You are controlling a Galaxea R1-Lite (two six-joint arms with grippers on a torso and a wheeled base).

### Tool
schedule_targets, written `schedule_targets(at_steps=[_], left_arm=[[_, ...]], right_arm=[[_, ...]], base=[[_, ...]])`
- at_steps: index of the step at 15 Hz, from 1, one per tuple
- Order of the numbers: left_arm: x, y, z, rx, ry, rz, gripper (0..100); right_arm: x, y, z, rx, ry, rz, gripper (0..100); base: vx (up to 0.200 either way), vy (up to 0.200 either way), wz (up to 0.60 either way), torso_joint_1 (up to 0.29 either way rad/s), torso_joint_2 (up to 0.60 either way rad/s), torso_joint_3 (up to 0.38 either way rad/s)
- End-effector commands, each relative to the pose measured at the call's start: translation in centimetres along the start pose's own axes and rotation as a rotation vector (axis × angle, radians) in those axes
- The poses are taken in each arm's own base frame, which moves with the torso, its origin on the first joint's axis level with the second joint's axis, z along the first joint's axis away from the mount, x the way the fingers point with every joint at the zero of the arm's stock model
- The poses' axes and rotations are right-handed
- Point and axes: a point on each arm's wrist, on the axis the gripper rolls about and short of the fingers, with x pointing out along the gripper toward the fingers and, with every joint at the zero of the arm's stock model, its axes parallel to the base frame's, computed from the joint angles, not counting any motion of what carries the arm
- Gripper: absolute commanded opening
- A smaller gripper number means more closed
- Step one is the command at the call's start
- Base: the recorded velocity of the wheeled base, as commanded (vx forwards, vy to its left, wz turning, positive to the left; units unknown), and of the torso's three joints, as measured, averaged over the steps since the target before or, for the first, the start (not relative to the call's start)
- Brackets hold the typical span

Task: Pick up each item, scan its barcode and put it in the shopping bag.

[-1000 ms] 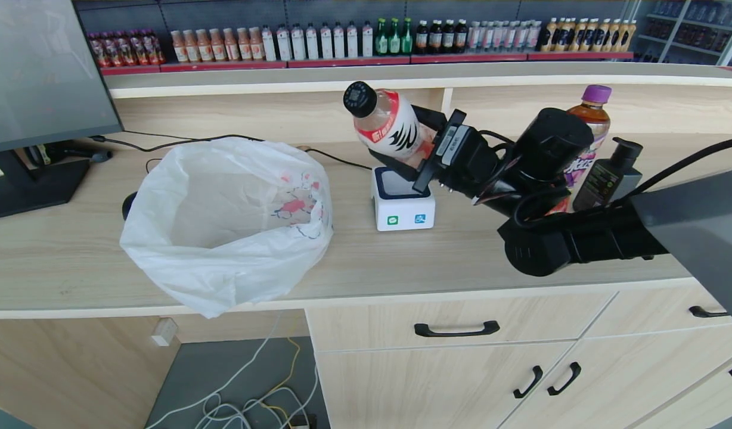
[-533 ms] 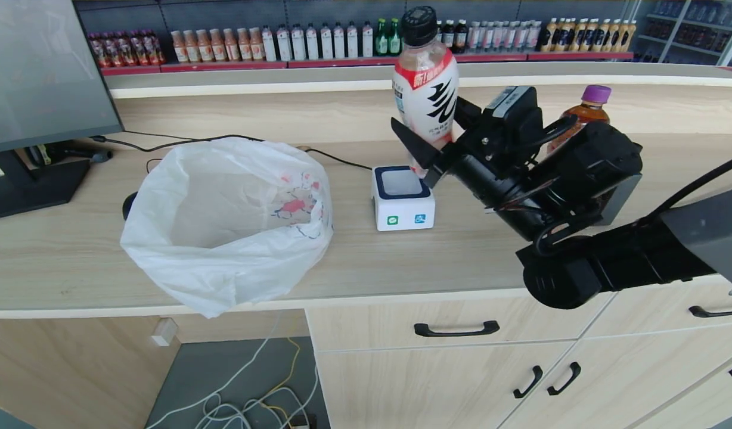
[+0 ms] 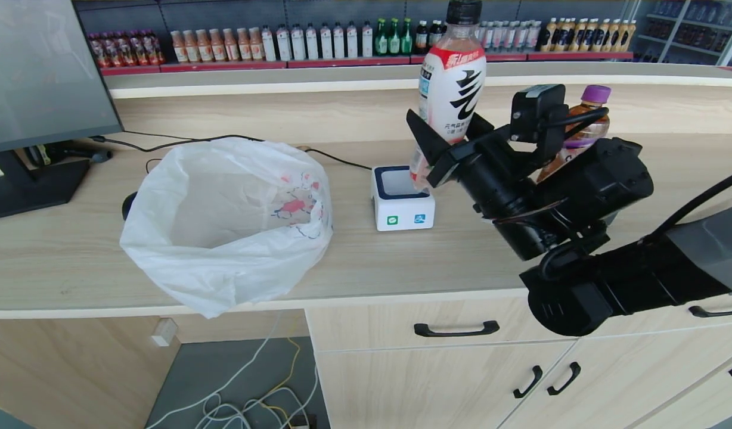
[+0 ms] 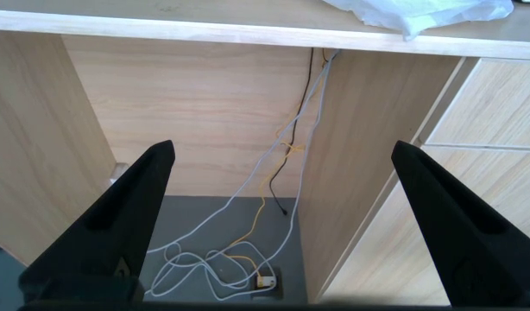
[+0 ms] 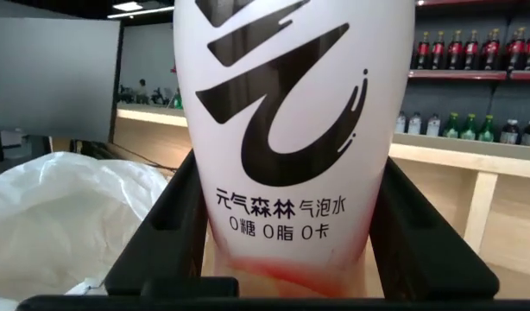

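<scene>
**A:** What is seen nearest, under the counter (image 3: 402, 262)?

**B:** The left end effector (image 4: 282, 151) is held low in front of the cabinet, with its two fingers spread wide and nothing between them. Loose cables (image 4: 248, 259) are seen on the floor beyond it. Drawers (image 3: 455, 328) with black handles are set below the counter's edge.

**A:** And what is seen on the counter itself?

**B:** The shopping bag (image 3: 223, 220) is spread open on the robot's left, with its bottom sagging over the front edge. A white scanner (image 3: 402, 205) is placed just to its right, apart from it.

**A:** Where is the task's item found?

**B:** A drink bottle (image 3: 452, 77) with a black cap is gripped low on its body by the right end effector (image 3: 446, 140). It is held close to upright, cap up. Its base is seen at the scanner's far right corner, and contact between them cannot be judged. In the right wrist view, the fingers (image 5: 170, 225) are pressed against both sides of the label.

**A:** What is seen farther back?

**B:** A purple-capped bottle (image 3: 586, 119) is stood behind the right arm, and a monitor (image 3: 38, 65) is set at the far left. A shelf (image 3: 342, 59) lined with bottles is seen along the back wall.
</scene>
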Motion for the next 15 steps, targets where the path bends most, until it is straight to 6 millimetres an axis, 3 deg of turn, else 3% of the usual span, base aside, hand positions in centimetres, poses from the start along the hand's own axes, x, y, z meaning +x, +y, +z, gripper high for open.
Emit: schedule_targets(at_steps=[1,3,6,9,13,15], left_arm=[[0.0,0.0,0.0,0.000,0.000,-0.001,100],[0.0,0.0,0.0,0.000,0.000,-0.001,100],[0.0,0.0,0.0,0.002,0.000,-0.001,100],[0.0,0.0,0.0,0.000,0.000,-0.001,100],[0.0,0.0,0.0,0.000,0.000,-0.001,100],[0.0,0.0,0.0,0.000,0.000,-0.001,100]], right_arm=[[-0.3,-0.1,1.1,0.022,-0.003,-0.064,0],[-0.9,-0.2,1.5,0.053,0.014,-0.141,0],[-3.4,0.6,2.0,0.095,0.094,-0.160,0],[-3.6,1.6,3.4,0.196,0.066,-0.132,0],[-4.0,1.2,3.6,0.195,0.071,-0.146,0],[-4.0,0.5,3.5,0.190,0.071,-0.163,0]], base=[[0.000,0.000,0.00,0.000,0.00,0.000],[0.000,0.000,0.00,0.000,0.00,0.000],[0.000,0.000,0.00,0.000,0.00,0.000],[-0.067,0.000,0.00,0.001,0.00,0.001],[-0.200,0.000,0.00,0.007,0.00,0.000],[0.000,0.000,0.00,0.000,0.00,0.000]])
